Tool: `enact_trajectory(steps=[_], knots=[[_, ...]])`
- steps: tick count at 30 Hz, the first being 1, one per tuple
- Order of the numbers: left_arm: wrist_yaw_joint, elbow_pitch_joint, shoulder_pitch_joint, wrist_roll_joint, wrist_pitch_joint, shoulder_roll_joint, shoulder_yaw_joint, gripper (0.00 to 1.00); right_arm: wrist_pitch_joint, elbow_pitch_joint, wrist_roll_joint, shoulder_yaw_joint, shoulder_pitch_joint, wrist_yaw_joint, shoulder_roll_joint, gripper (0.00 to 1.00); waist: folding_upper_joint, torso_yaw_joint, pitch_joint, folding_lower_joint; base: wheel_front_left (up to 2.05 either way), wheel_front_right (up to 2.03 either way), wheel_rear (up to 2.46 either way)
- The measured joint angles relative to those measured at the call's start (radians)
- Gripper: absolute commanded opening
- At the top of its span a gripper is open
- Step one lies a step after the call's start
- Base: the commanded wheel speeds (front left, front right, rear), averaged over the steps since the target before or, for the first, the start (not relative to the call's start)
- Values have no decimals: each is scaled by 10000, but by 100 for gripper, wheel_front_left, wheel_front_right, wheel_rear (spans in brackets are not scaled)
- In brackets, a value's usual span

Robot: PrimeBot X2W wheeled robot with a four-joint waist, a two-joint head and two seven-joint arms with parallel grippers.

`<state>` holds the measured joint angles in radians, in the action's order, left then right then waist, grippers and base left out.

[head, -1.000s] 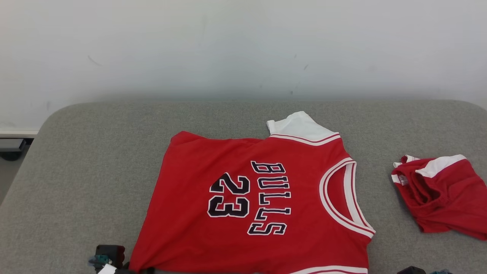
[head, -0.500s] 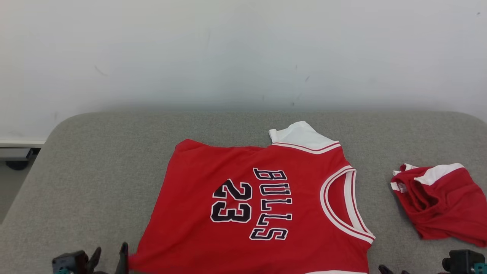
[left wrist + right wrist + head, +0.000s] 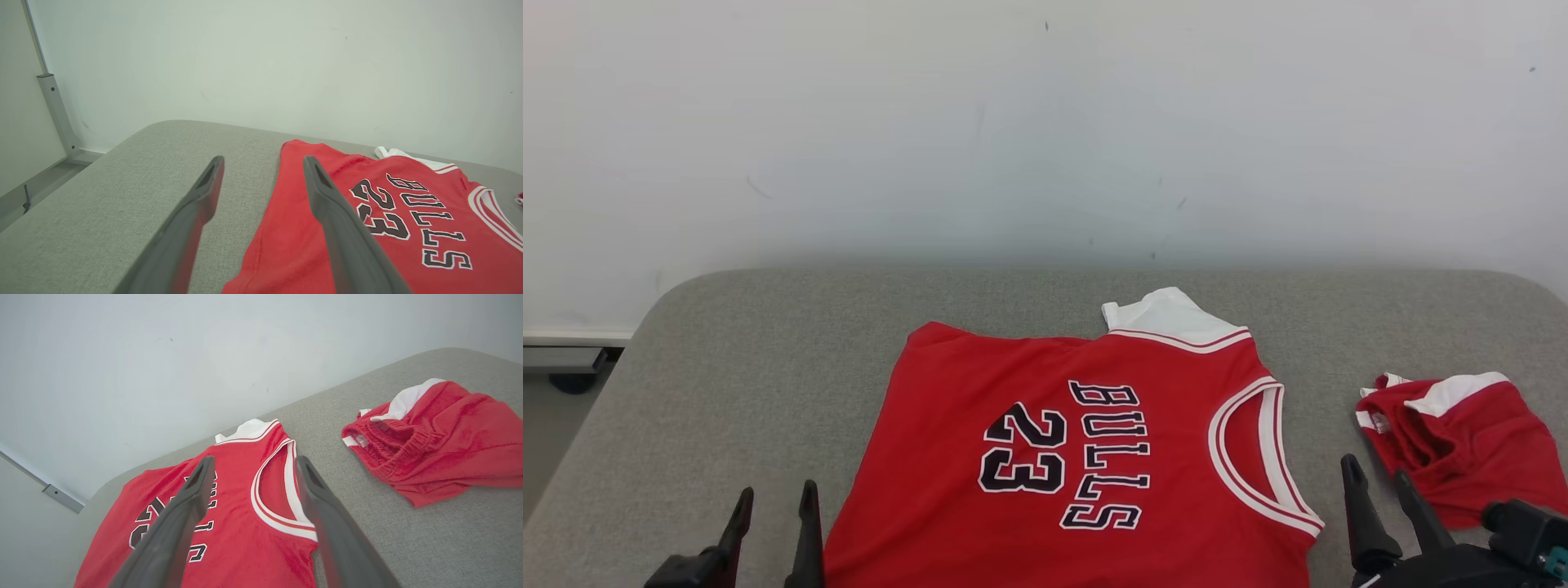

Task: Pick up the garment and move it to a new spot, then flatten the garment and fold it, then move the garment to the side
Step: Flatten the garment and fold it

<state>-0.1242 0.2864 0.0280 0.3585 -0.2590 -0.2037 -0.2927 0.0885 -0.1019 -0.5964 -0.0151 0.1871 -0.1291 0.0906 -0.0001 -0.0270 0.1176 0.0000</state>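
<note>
The garment [image 3: 1176, 425], a red sleeveless jersey with black "BULLS 23" lettering and white trim, lies spread flat on the grey padded surface [image 3: 727, 392], neck hole to the right. My left gripper [image 3: 777, 492] stands open just left of its hem corner, holding nothing. In the left wrist view my left gripper [image 3: 263, 160] straddles the garment's [image 3: 408, 196] left edge from above. My right gripper [image 3: 1375, 467] is open beside the shoulder strap, between the jersey and the shorts. The right wrist view shows my right gripper [image 3: 255, 460] above the garment's [image 3: 237, 539] neckline.
Crumpled red shorts [image 3: 1462, 441] with a white band lie at the right, also in the right wrist view [image 3: 449, 445]. A pale wall [image 3: 1045, 122] rises behind the surface. The surface's rounded left edge drops to the floor [image 3: 547, 425].
The camera has tilted, shifting the whole picture downward. Both grippers have risen into view at the bottom corners with fingers spread. The garment lies as before.
</note>
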Motion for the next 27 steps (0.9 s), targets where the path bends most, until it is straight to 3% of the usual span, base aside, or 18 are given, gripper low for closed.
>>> enact_trajectory(steps=[7, 14, 27], knots=[[0, -713, -278, -61, 2, 167, -148, 100, -746, 278, 675, 468, -377, 0, 2, 100, 0, 226, 144, 0, 0, 0, 0], [127, -825, -659, 1020, 259, 424, -31, 100, -1281, 706, 899, 249, -570, 0, -81, 100, 1, 454, 319, 0, 0, 0, 0], [140, -1045, -662, 1174, 1356, 107, 165, 100, -1329, 1127, 1411, 403, -558, 0, -105, 100, 1, 566, 421, 1, 0, 0, 0]])
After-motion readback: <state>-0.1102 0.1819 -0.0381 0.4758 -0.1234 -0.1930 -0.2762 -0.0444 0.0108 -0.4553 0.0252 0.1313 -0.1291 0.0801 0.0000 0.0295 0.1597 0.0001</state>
